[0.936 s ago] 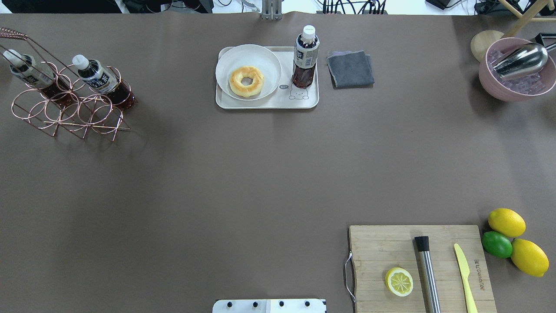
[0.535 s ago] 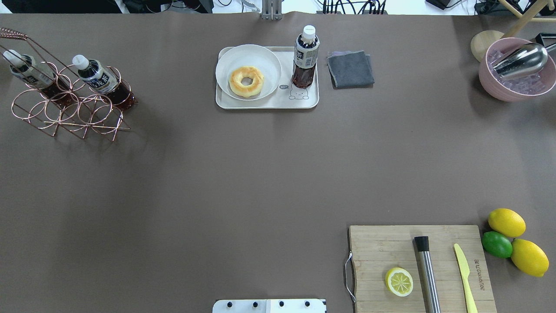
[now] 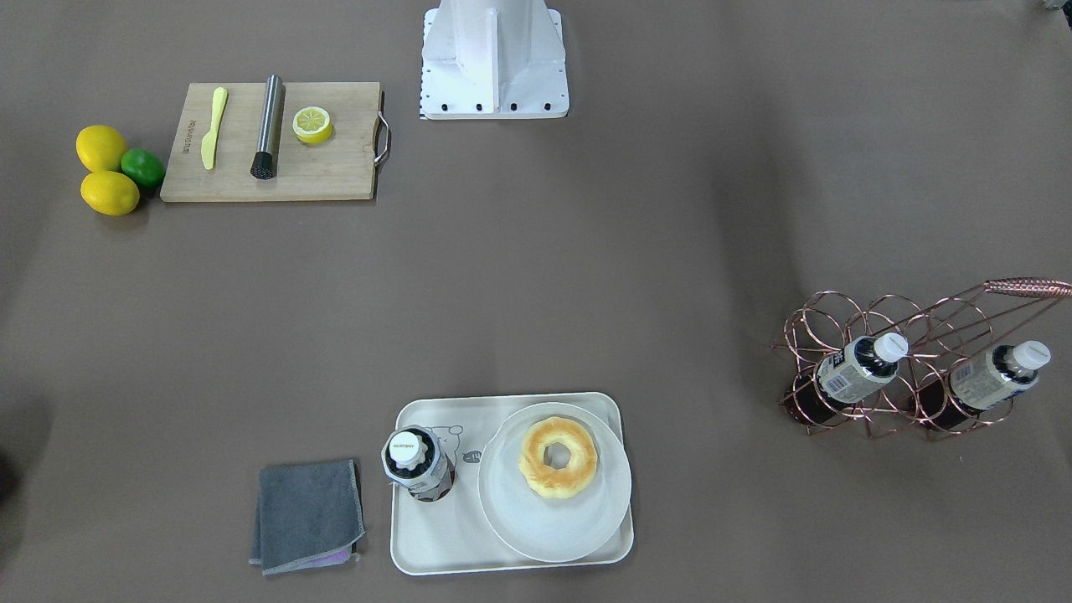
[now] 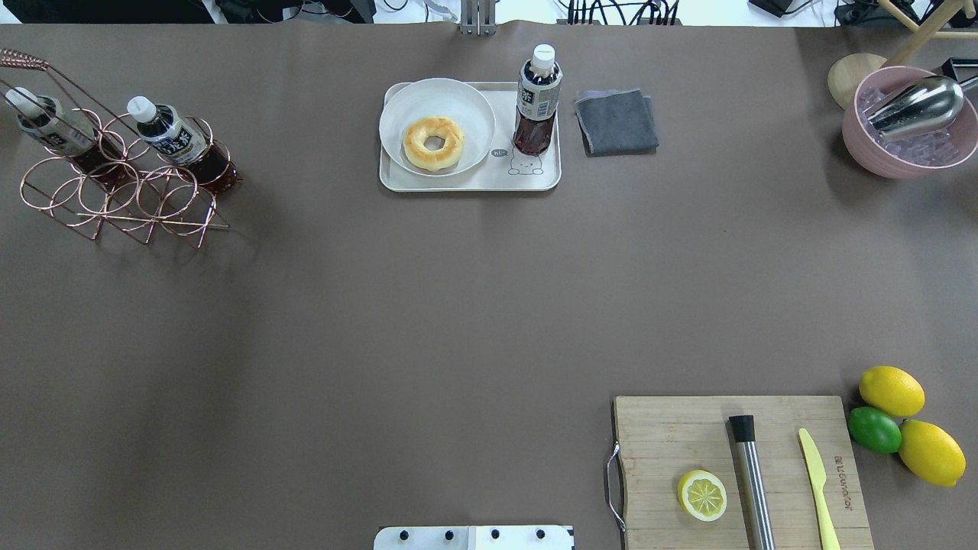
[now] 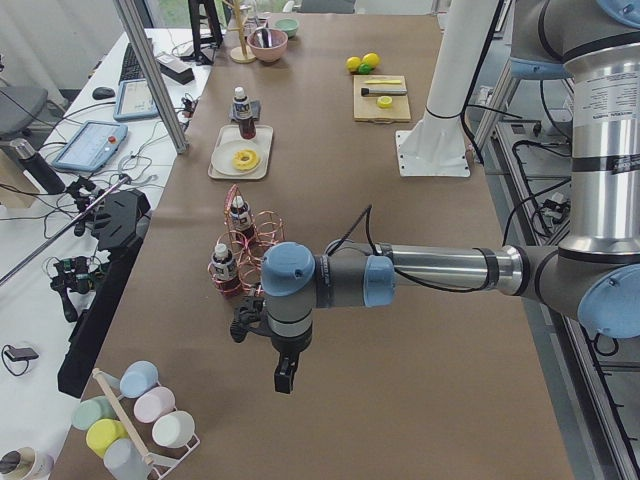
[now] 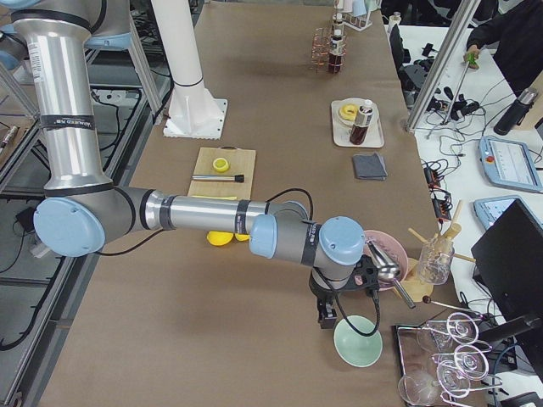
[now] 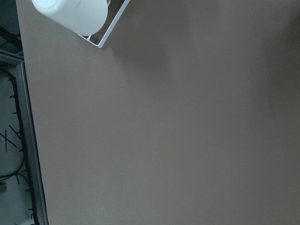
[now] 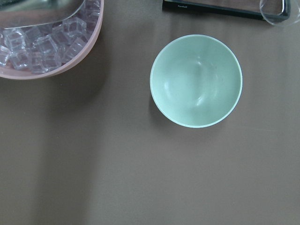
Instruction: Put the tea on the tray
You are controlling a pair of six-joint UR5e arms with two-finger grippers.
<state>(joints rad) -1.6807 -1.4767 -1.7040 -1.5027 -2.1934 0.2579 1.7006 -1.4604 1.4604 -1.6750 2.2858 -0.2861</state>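
The left hand [image 5: 284, 378] hung over bare counter [image 4: 458, 305], well apart from the tray [image 4: 470, 184]. I could not tell whether its fingers were apart or together. In the overhead view, a copper wire rack [image 4: 114, 195] at the counter's 10 o'clock held 2 leaning bottles [image 4: 174, 140]. At 12 o'clock lay the tray, with a doughnut [image 4: 433, 142] on a round plate [image 4: 397, 103] at its 9 o'clock side. The tea [image 4: 539, 99] stood upright on the tray's 3 o'clock side, touched by nothing. A folded grey cloth [image 4: 616, 121] lay just beside the tray at 3 o'clock. The right hand [image 6: 326, 318] hung beside a mint bowl [image 6: 356, 341], and its state could not be told either.
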